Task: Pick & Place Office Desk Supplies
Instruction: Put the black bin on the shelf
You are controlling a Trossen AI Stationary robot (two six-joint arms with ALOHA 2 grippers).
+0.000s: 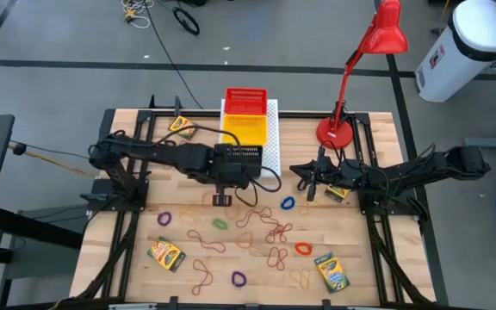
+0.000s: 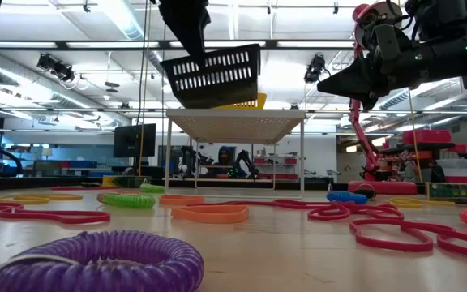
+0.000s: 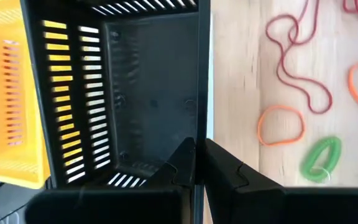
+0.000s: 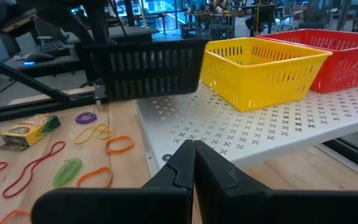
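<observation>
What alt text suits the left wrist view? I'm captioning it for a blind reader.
The left gripper is shut on the wall of a black basket, with a yellow basket beside it. Red, orange and green bands lie on the wooden table.

The black basket (image 3: 148,93) is cut off by the left wrist picture's top and bottom edges; its rim is partly covered by the left gripper (image 3: 199,163). In the high view the basket (image 1: 239,160) is mostly masked by the left arm. The yellow basket (image 3: 8,93) is cropped at the picture's edge. The purple loop (image 2: 96,261) is blurred and cut by the low view's bottom edge. Print on the crayon boxes (image 1: 166,253) is too small to be read. A person (image 2: 224,156) in the background is too small to be made out.
</observation>
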